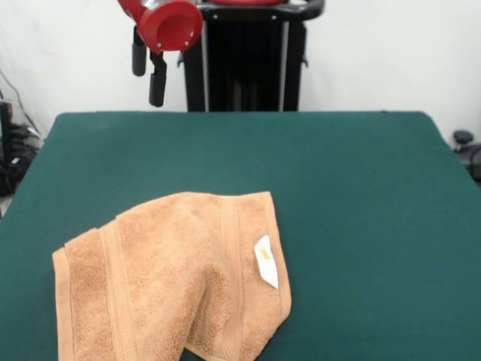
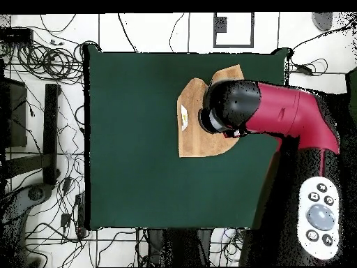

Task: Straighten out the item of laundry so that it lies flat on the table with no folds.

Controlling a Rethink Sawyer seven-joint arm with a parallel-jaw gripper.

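Claw (image 1: 148, 64) aloft; folded towel (image 1: 173, 278), label (image 1: 266, 261) on table (image 1: 361, 195).

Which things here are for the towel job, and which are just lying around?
For the job:
towel, still folded over
table
gripper, up off the table

Just lying around:
cables on the floor
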